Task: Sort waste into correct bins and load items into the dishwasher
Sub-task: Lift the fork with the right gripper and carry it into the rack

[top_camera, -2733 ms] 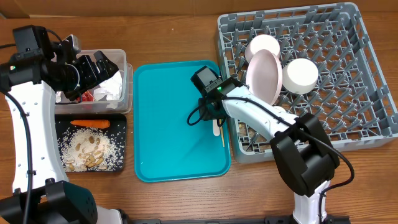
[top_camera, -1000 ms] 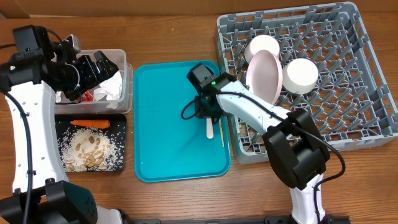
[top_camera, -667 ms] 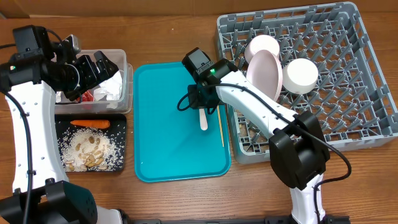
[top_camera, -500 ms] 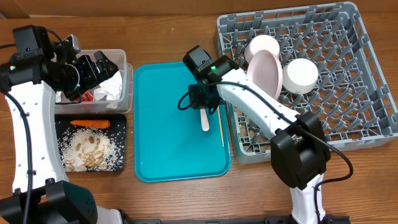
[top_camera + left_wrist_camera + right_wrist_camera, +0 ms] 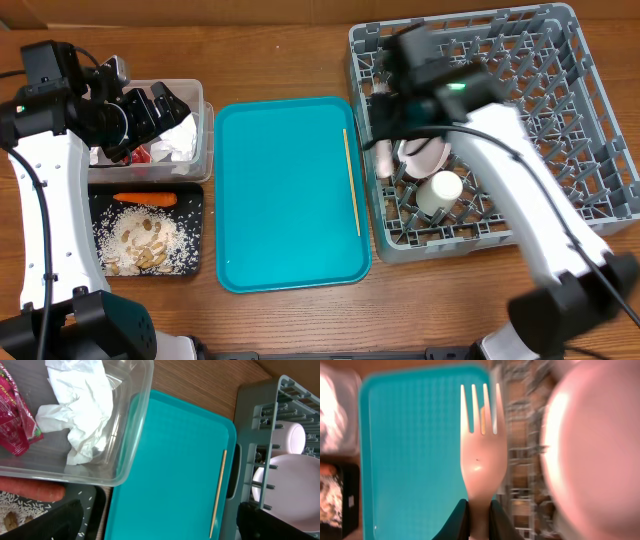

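The right gripper (image 5: 479,510) is clamping the fork (image 5: 479,460) by its neck over the left edge of the rack (image 5: 590,120), with a blurred plate (image 5: 590,450) crowding beside it. Beyond, a stick (image 5: 351,180) is lying on the teal tray (image 5: 280,200). Farther left, the left gripper (image 5: 165,108) is hovering over the tub (image 5: 135,425), fingers spread.

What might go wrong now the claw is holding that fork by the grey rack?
The right claw pinches only the neck of the fork, so it may twist or slip. The pink plate sits close, so the tines might knock it. Dropped flat, the fork may fall through the open grid of the rack.
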Robot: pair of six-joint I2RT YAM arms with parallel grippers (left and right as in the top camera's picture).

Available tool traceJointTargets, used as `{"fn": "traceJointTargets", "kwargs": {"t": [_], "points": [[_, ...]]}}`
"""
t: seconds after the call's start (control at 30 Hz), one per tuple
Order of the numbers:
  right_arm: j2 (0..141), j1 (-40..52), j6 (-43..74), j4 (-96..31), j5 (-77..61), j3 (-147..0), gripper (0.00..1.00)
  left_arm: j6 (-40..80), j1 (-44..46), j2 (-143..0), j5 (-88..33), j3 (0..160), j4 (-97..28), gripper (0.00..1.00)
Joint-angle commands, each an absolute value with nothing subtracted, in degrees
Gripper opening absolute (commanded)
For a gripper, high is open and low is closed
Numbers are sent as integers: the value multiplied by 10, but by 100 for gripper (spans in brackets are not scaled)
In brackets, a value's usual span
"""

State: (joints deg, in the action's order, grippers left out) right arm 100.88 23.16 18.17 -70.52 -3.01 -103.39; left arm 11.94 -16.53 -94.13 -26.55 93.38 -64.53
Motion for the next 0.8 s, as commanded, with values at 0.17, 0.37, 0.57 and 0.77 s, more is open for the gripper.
{"fn": "traceJointTargets", "kwargs": {"t": [0.17,0.37,0.57,0.77], "points": [[939,99,132,-754,-12,-1049,4,124,-165,-929,-264,948,-645,100],[941,53,84,-762,-6,-1007,4,124,-165,-929,-264,948,-645,100],[943,47,83,-719,90,-931,4,124,-165,-929,-264,948,-645,100],[943,47,14,-655,123,-861,4,124,-165,-929,-264,948,-645,100]]}}
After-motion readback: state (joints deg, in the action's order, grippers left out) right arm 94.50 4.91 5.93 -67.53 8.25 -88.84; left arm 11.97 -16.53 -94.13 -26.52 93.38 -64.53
